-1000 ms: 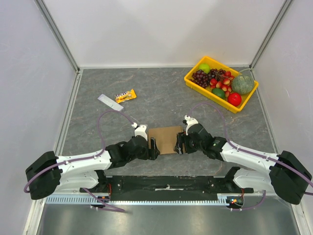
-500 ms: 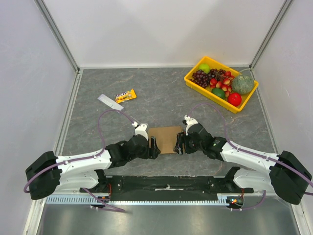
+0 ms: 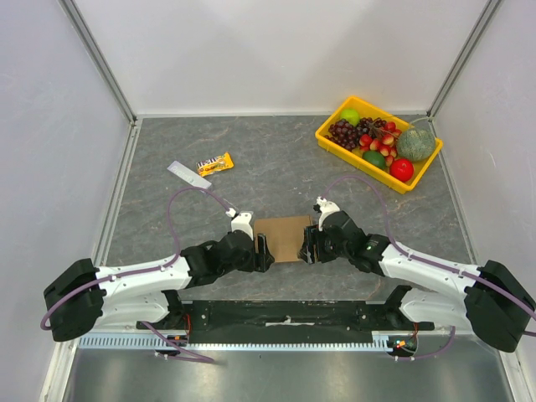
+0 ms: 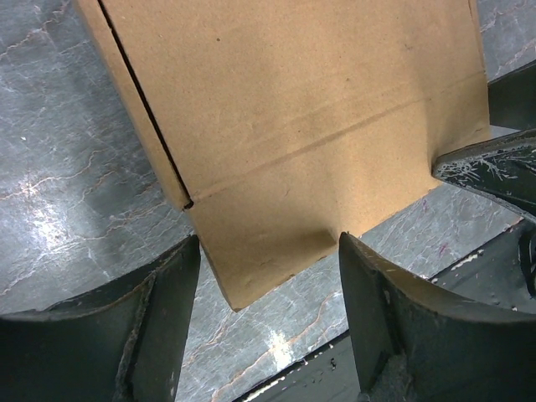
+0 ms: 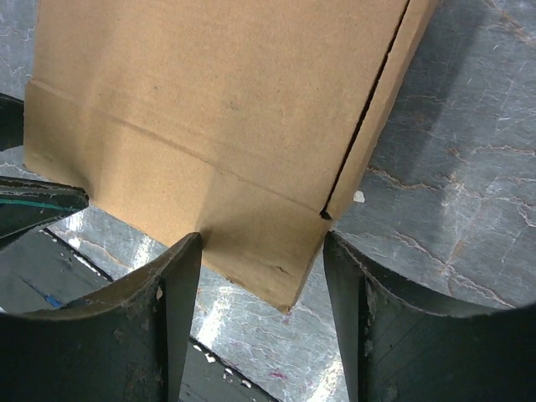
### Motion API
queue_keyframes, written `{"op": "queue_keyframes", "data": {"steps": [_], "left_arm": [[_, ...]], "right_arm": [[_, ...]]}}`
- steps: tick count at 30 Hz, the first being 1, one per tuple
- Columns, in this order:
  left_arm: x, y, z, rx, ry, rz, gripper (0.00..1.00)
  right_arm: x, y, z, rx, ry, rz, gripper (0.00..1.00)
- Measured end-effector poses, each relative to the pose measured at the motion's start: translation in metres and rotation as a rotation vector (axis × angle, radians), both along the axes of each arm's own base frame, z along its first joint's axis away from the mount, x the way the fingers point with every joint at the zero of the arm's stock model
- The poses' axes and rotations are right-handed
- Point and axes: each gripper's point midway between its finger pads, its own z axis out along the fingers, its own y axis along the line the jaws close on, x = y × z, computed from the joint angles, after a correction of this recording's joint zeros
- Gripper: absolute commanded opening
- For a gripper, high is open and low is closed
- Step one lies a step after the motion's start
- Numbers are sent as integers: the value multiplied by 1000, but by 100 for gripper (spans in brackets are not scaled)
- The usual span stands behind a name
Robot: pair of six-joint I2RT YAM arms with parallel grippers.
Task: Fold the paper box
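The paper box [image 3: 283, 238] is a flat brown cardboard piece lying on the grey table between my two arms. My left gripper [image 3: 265, 251] is at its near left corner and my right gripper [image 3: 306, 245] at its near right corner. In the left wrist view the box [image 4: 293, 109] fills the top, and its near flap corner lies between the jaws of my open left gripper [image 4: 268, 280]. In the right wrist view the box [image 5: 209, 100] lies the same way between the jaws of my open right gripper [image 5: 261, 280]. Neither gripper clamps the cardboard.
A yellow tray [image 3: 333, 138] of fruit stands at the back right. A snack wrapper [image 3: 214, 163] and a pale strip [image 3: 188, 174] lie at the back left. The black base rail [image 3: 285, 314] runs just near of the box. White walls enclose the table.
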Motion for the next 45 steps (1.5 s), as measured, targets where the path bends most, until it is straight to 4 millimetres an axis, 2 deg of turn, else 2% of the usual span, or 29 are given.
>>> {"op": "queue_keyframes", "data": {"steps": [9,23,32,39,45], "left_arm": [[0,0,-2,7,2,1,69],[3,2,-8,18,-8,16,65],[5,2,-12,20,-18,15,64],[5,2,-14,24,-19,13,64],[5,2,-14,26,-21,11,64]], "right_arm": [[1,-1,-1,-6,-3,-6,65],[6,-1,-6,-19,-10,-23,58],[7,-2,-16,-22,-6,-32,57],[8,-2,-20,-28,-4,-36,60],[10,-6,-19,-51,-23,-39,70]]}}
